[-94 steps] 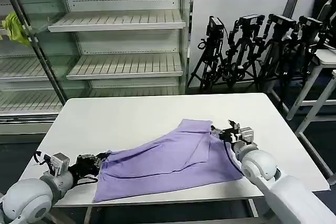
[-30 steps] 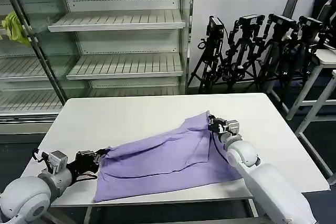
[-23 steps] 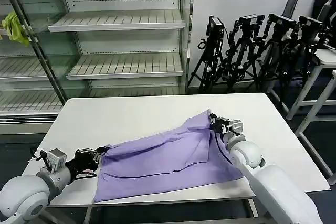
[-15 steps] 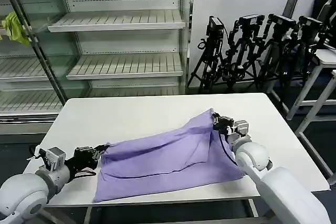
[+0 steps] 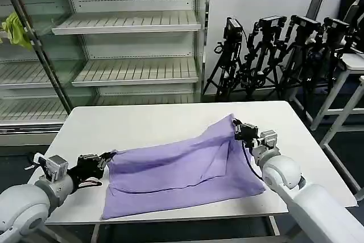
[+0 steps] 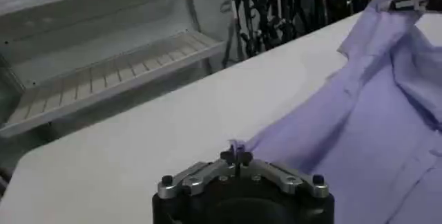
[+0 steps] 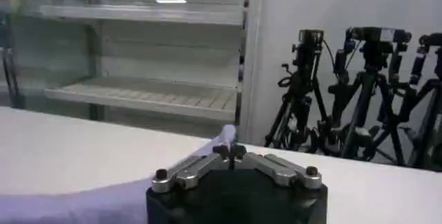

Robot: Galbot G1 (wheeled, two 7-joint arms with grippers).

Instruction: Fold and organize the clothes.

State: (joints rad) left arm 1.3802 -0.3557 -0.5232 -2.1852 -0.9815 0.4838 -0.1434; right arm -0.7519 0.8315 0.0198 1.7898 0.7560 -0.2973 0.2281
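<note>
Left gripper (image 5: 105, 157) pinches one corner of the light purple cotton T-shirt (image 5: 182, 172); right gripper (image 5: 236, 124) pinches its far corner, now raised and carried outward, stretching the shirt taut over the white table (image 5: 142, 123), likely readying a fold.

The T-shirt (image 5: 182, 177) lies across the middle and near part of the tabletop (image 5: 142, 126), stretched from left to right. The left pincer (image 5: 106, 157) sits at its left corner, near the tabletop's left edge, and is closed on the cloth. The right pincer (image 5: 235, 124) pinches the right corner, raised above the tabletop. Behind the tabletop stand shelves (image 5: 128, 24) on the left and tripods (image 5: 273, 55) on the right.
</note>
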